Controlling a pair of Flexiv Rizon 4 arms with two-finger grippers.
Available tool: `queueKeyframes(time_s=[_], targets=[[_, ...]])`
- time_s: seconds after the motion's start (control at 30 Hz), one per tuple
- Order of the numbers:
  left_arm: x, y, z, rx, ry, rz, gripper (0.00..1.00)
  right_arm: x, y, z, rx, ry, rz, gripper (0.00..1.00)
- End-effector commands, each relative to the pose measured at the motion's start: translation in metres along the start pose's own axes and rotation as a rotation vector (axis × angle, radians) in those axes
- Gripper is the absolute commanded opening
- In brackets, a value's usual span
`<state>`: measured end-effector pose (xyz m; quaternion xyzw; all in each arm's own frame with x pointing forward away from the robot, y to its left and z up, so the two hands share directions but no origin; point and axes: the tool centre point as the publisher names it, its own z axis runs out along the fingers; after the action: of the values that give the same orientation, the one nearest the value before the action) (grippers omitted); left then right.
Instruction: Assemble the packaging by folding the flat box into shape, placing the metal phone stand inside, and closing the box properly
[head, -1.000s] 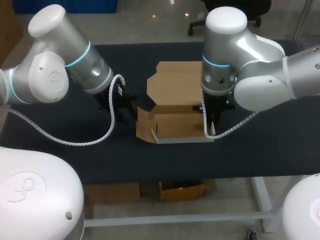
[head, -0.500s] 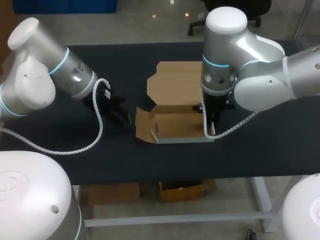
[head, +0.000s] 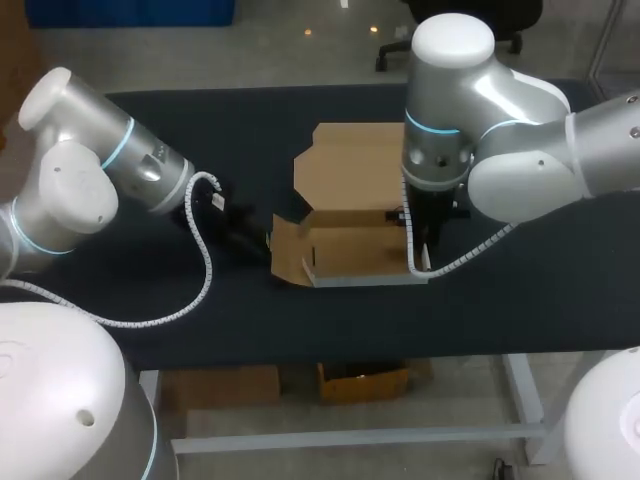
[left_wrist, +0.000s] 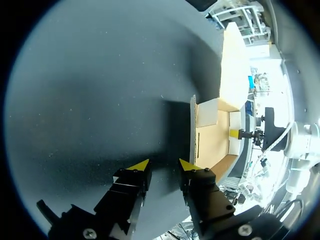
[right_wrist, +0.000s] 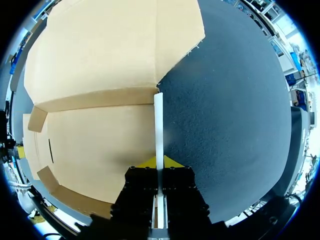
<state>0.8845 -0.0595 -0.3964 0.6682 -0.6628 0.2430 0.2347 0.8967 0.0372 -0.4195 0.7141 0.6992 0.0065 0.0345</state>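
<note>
The tan cardboard box (head: 350, 250) lies half folded mid-table, its lid panel (head: 348, 165) flat behind the tray. My right gripper (head: 421, 248) stands at the tray's right end, shut on the upright right side wall (right_wrist: 158, 122); in the right wrist view the gripper (right_wrist: 160, 162) pinches that thin wall, with the box floor (right_wrist: 100, 145) beside it. My left gripper (head: 252, 238) hovers just left of the raised left flap (head: 287, 250). In the left wrist view the gripper (left_wrist: 163, 165) is open and empty, with the flap's edge (left_wrist: 192, 130) slightly ahead. No metal phone stand is visible.
The dark table (head: 520, 290) spreads bare to the right and front of the box. The box's lid reaches toward the table's far edge. The left arm's white cable (head: 205, 270) loops over the table's left part.
My left arm lowered its gripper close beside the box's left flap. The right arm and the box stayed still.
</note>
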Motion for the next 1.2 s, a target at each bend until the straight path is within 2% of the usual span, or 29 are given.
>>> queueKeyframes(time_s=[0.03,0.33,1.2], targets=[[0.004,-0.006,0.009,-0.005,0.029,0.014,0.34,0.001,0.001,0.001,0.001,-0.001,0.000,0.00],[0.026,-0.001,0.008,0.008,0.109,0.056,0.35,0.001,0.001,0.001,0.001,-0.001,0.000,0.00],[0.067,0.002,0.020,-0.016,0.146,0.131,0.40,0.001,0.001,0.001,0.001,-0.001,0.000,0.00]])
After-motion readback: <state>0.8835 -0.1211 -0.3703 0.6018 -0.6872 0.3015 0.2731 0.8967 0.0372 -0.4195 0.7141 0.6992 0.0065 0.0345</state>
